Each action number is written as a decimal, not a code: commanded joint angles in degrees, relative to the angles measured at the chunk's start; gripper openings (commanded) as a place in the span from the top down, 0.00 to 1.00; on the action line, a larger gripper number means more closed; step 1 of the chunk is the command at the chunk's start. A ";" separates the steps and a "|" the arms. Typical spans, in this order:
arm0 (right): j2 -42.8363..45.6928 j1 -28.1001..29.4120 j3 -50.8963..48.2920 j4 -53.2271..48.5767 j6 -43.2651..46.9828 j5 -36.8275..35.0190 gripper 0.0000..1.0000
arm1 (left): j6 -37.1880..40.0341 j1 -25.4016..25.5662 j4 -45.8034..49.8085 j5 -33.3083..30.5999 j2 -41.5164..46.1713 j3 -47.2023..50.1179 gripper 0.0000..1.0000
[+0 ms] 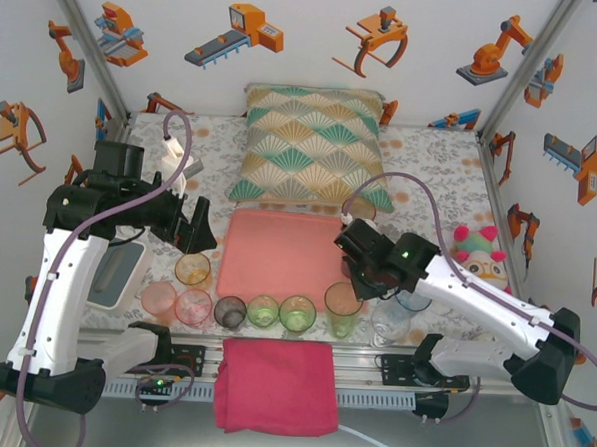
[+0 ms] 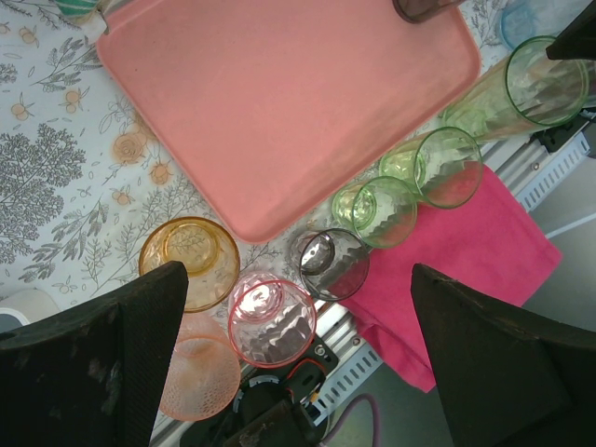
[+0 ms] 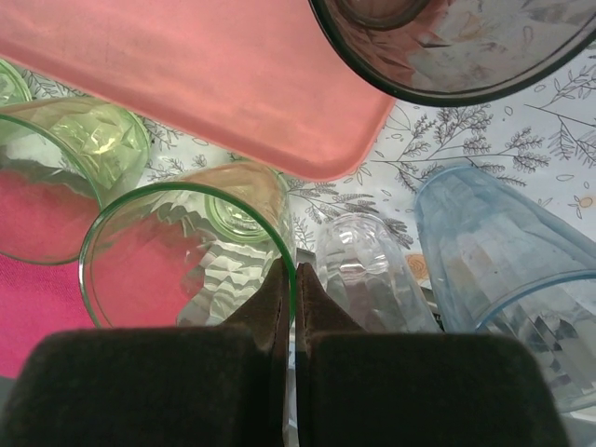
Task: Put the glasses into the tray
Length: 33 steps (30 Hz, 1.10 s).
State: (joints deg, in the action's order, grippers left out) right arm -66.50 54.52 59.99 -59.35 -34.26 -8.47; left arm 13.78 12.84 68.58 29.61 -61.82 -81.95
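Tabletop [image 1: 432,160], floral, bears tray [image 1: 277,254]; left claw [image 2: 298,275] wide, right claw [image 3: 291,279] seemingly pinching green glass [image 3: 177,270].

We see bright, even white light falling from above, leaving only faint, soft shadows around the tray [image 1: 277,252]. Beside the tray's near edge, the glasses [image 2: 447,168] carry small white glints on their rims. Nearer than the tray, the right gripper [image 3: 289,275] looks soft and blurred, and wide-angle stretch tilts the glasses outward.
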 commanded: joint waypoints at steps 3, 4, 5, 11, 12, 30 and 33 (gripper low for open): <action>2.80 0.23 2.35 -1.37 1.20 -3.54 1.00 | -0.69 0.39 -0.10 0.63 0.21 -1.28 0.03; 3.14 0.31 2.58 -1.31 1.14 -3.71 1.00 | -0.76 0.37 -0.11 0.71 0.17 -1.28 0.03; 3.45 0.26 2.74 -1.34 1.13 -4.06 1.00 | -0.73 0.38 -0.11 0.72 0.13 -1.32 0.03; 4.89 0.25 2.67 0.71 1.02 -5.31 1.00 | -0.81 0.35 -0.12 0.87 0.04 -1.54 0.03; 4.89 0.29 2.61 1.05 0.99 -5.55 1.00 | -0.83 0.38 -0.11 0.80 -0.05 -1.63 0.03; 7.83 0.28 0.00 4.97 -0.82 -13.76 1.00 | -0.81 0.41 -0.11 0.82 -0.39 -2.07 0.03; 7.96 0.21 -0.81 5.37 -1.06 -13.90 1.00 | -0.80 0.41 0.02 0.84 -0.38 -2.13 0.03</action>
State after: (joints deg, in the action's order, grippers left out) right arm -59.33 54.52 60.27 -55.42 -34.04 -20.34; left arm 13.74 12.84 68.55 29.63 -62.06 -82.48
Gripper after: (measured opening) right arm 0.006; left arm 0.972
